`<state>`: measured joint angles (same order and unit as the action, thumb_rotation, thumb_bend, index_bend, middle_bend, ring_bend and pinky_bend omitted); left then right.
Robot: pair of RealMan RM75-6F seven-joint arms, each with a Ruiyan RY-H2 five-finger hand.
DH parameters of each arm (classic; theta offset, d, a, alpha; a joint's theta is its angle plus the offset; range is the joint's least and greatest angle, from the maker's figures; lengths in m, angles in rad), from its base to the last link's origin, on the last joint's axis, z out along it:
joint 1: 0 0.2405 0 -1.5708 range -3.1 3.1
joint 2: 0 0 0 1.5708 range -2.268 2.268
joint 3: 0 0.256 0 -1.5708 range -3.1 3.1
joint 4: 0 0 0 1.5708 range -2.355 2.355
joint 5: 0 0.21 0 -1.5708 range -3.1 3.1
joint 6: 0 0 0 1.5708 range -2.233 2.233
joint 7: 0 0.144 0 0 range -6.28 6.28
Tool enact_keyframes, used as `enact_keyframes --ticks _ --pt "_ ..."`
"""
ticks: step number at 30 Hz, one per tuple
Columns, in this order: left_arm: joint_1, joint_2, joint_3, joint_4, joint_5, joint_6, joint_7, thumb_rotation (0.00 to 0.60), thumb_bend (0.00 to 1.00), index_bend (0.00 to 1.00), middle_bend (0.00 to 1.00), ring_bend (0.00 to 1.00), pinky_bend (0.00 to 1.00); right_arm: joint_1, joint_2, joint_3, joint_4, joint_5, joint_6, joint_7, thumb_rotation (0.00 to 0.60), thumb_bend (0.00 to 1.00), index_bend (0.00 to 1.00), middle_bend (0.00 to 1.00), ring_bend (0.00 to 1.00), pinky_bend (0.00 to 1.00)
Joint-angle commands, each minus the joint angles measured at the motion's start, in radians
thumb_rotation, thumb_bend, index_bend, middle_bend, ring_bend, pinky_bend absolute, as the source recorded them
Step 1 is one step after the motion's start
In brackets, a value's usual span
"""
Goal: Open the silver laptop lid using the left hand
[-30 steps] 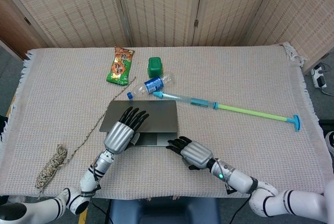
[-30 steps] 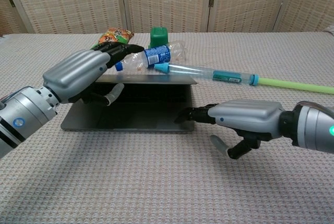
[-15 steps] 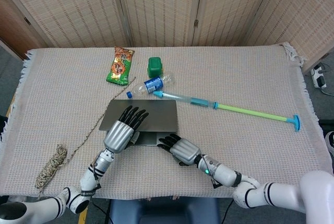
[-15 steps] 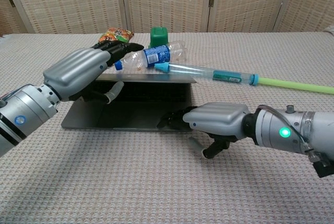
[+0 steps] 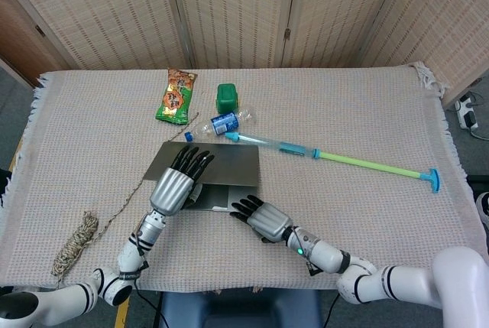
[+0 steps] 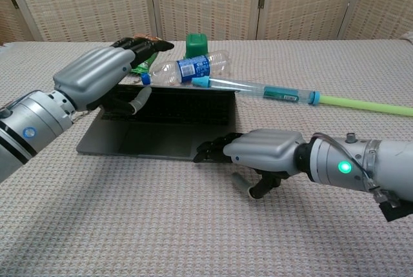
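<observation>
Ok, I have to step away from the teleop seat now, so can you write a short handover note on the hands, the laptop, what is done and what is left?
Left hand: fingers over the laptop lid's top edge, thumb on the screen side, lifting it.
Right hand: palm down on the front edge of the laptop base, fingertips on the deck, seemingly steadying it.
Laptop: mid-table on the cloth, lid raised partway, keyboard showing. Just behind the lid lie a water bottle and a long syringe-like tube.
Done: lid unlatched and partly up.
Left: tilt the lid back to fully open; watch the bottle behind it, then release both hands.
</observation>
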<state>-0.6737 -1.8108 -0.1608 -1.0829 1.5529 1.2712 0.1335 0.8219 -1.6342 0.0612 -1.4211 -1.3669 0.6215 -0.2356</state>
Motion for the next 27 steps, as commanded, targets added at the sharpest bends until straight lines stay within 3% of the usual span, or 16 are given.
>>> enact_keyframes --ticks 1,15,20,27 --pt "-0.012 0.010 -0.018 -0.008 -0.014 -0.009 0.008 0.600 0.63 0.02 0.11 0.00 0.00 0.006 0.000 -0.003 -0.005 0.016 0.001 -0.015 0.600 0.82 0.00 0.00 0.02 0.00" --pt "-0.076 0.054 -0.087 0.017 -0.090 -0.093 0.036 0.600 0.63 0.02 0.10 0.00 0.00 0.022 -0.008 -0.008 -0.001 0.068 0.012 -0.052 0.600 0.82 0.00 0.00 0.03 0.00" --pt "-0.108 0.094 -0.150 0.023 -0.170 -0.152 0.038 0.600 0.63 0.01 0.09 0.00 0.00 0.030 -0.014 -0.006 0.004 0.092 0.015 -0.064 0.600 0.82 0.00 0.00 0.02 0.00" --pt "-0.140 0.147 -0.199 0.017 -0.262 -0.228 0.053 0.600 0.63 0.00 0.07 0.00 0.00 0.041 -0.021 -0.007 0.008 0.113 0.019 -0.077 0.600 0.82 0.00 0.00 0.03 0.00"
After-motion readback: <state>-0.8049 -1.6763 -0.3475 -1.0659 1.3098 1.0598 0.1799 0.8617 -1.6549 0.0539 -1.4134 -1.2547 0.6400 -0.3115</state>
